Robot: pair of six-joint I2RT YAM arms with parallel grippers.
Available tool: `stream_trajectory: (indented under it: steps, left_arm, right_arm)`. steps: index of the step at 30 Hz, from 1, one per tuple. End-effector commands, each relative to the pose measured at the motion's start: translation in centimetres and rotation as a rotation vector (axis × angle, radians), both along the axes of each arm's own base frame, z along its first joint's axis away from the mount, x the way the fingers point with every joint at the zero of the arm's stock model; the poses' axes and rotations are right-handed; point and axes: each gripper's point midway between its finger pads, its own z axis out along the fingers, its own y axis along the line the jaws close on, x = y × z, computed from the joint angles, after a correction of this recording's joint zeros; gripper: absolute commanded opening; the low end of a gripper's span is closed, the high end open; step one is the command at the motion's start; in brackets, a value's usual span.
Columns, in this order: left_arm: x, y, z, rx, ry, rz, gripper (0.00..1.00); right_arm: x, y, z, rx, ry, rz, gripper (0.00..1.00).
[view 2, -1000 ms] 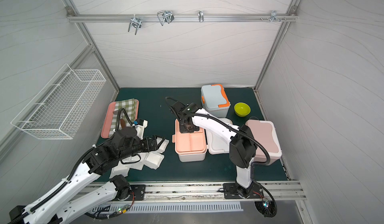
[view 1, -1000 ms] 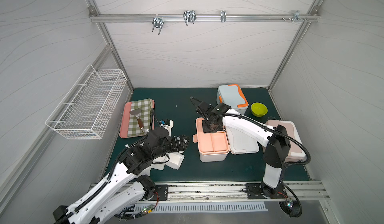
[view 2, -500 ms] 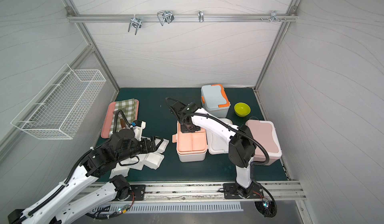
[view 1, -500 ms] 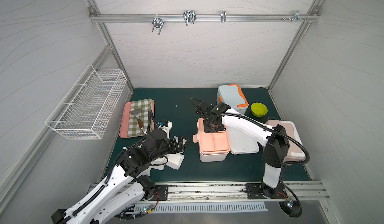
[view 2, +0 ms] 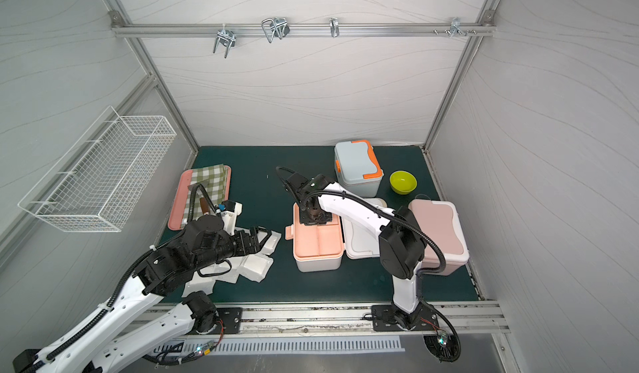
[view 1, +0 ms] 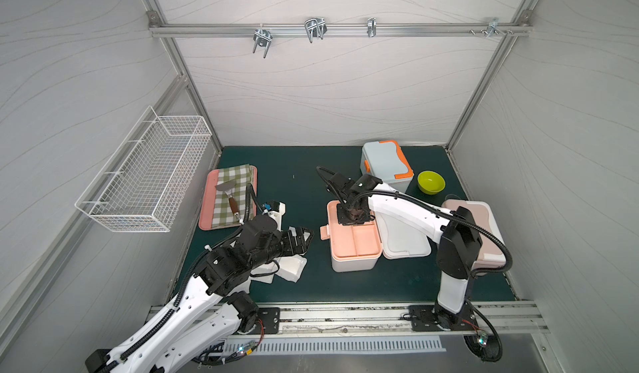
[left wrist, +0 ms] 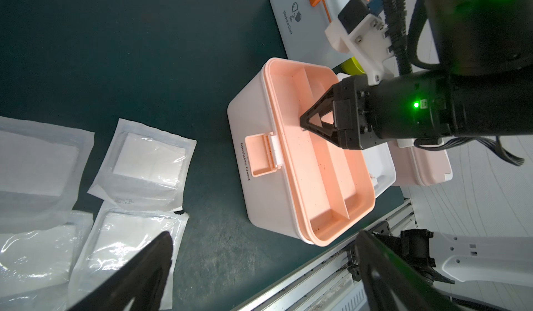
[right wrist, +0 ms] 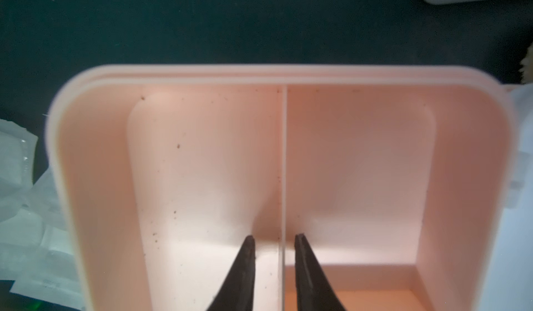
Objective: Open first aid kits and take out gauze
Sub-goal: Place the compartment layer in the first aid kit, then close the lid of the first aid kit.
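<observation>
Right wrist: end effector (right wrist: 274, 237) astride kit divider (right wrist: 284, 165).

Lab robot cell: white panelled walls (view 1: 311, 94), aluminium framing (view 1: 339, 31).

The open kit (view 1: 352, 269) stands in the middle, with its lid (view 1: 404, 241) lying just right of it. Left of the kit lies the gauze (view 1: 292, 268), behind the gauze a tray (view 1: 209, 208), and a bowl (view 1: 431, 182) at the back right

Left arm (view 1: 235, 260) is covering much of the gauze (view 1: 294, 267) pile in both top views. Right arm (view 1: 397, 212) is masking the far end of the open kit (view 1: 352, 267). The wrist view is cropping the fingers of the right hand (right wrist: 275, 239).
</observation>
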Motion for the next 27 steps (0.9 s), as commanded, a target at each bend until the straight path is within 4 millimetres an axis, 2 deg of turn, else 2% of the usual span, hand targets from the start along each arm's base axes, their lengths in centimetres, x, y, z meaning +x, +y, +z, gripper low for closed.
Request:
stream_trajectory:
  steps: [1,3,6,8,9,13,18,22,27]
  left_arm:
    - [0.2,-0.2,1.1,-0.034,-0.024,0.001,0.99]
    - [0.2,-0.5,1.5,-0.043,-0.027,-0.01,0.99]
    - [0.2,-1.0,2.1,-0.06,-0.032,-0.029,0.99]
    - [0.2,-1.4,2.5,-0.071,-0.035,-0.048,0.99]
    - [0.3,-1.7,2.8,-0.08,-0.035,-0.058,0.99]
    - [0.5,-2.7,3.6,-0.086,-0.02,-0.089,0.98]
    - [1.0,-4.9,4.2,-0.055,-0.011,-0.138,0.97]
    - [1.5,-8.2,4.0,0.0,0.013,-0.199,0.97]
    - [2.3,-12.5,3.0,0.051,0.071,-0.273,0.97]
  right_arm:
    - [0.0,-0.2,2.0,0.064,-0.019,-0.005,0.34]
    - [0.1,-0.6,2.9,0.088,-0.024,-0.009,0.39]
    - [0.2,-1.5,4.7,0.125,-0.06,-0.011,0.69]
    - [0.2,-2.2,6.0,0.162,-0.098,0.001,0.94]
    - [0.2,-2.7,6.7,0.179,-0.117,0.005,0.99]
    - [0.3,-5.4,8.3,0.248,-0.153,-0.009,0.99]
    - [0.6,-10.1,9.3,0.327,-0.193,-0.07,0.99]
    - [0.7,-13.2,9.2,0.413,-0.208,-0.101,0.99]
    - [1.4,-17.1,7.8,0.487,-0.185,-0.195,0.99]
